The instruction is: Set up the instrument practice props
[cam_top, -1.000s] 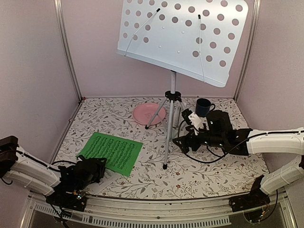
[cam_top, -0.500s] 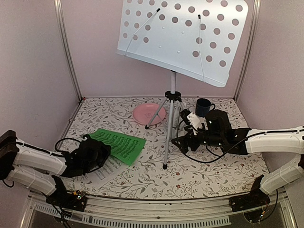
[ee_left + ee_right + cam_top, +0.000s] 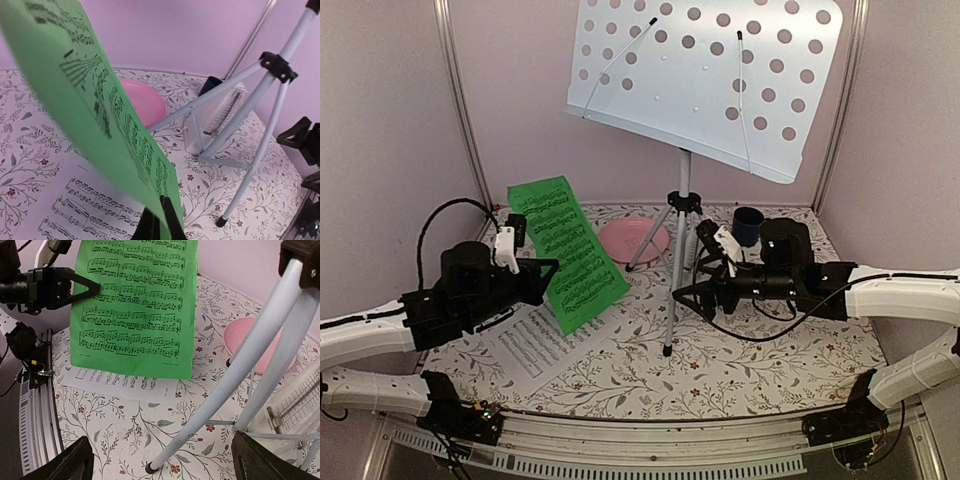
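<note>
My left gripper (image 3: 546,268) (image 3: 162,221) is shut on the edge of the green music sheet (image 3: 566,252) (image 3: 95,95), holding it up off the table and tilted. Below it, the white music sheet (image 3: 532,345) (image 3: 75,210) (image 3: 117,381) lies flat. The pale perforated music stand (image 3: 705,80) rises mid-table on tripod legs (image 3: 250,100) (image 3: 225,385). Behind those legs in the left wrist view stands the white metronome (image 3: 212,122) (image 3: 295,407). My right gripper (image 3: 692,285) (image 3: 167,462) is open, in the air by the stand's front leg and empty.
A pink plate (image 3: 632,238) (image 3: 142,100) (image 3: 250,335) sits behind the tripod. A dark blue mug (image 3: 748,225) (image 3: 209,84) stands at the back right. Pink walls close in the floral table on three sides.
My left gripper shut on the green sheet and raised it from flat on the table to tilted in the air, uncovering the white sheet. The right gripper edged towards the stand.
</note>
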{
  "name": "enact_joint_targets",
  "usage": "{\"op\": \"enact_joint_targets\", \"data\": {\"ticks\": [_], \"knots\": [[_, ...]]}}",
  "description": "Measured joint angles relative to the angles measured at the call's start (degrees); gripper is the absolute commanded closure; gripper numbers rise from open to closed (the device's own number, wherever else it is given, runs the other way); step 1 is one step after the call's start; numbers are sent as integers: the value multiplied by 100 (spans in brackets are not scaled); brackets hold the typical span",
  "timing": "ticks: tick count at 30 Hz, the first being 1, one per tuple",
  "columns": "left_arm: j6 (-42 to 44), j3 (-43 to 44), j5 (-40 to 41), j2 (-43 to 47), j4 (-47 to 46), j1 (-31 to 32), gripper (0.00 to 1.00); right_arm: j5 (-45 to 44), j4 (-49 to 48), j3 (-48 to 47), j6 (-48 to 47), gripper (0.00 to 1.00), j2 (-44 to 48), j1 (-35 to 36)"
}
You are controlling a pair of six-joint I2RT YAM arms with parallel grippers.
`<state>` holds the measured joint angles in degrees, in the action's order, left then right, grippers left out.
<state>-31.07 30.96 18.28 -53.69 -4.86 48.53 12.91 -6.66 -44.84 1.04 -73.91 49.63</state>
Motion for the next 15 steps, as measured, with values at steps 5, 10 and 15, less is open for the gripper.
{"op": "enact_joint_targets", "data": {"ticks": [5, 10, 15], "knots": [[997, 177, -702, 1215, 481, 0, 100, 264, 4, 0, 26, 2, 144, 4], [1628, 466, -1670, 1845, 748, 0, 100, 437, 4, 0, 96, 3, 297, 11], [2022, 710, -2538, 1943, 1056, 0, 100, 586, 2, 2, 197, 3, 479, 11]]}}
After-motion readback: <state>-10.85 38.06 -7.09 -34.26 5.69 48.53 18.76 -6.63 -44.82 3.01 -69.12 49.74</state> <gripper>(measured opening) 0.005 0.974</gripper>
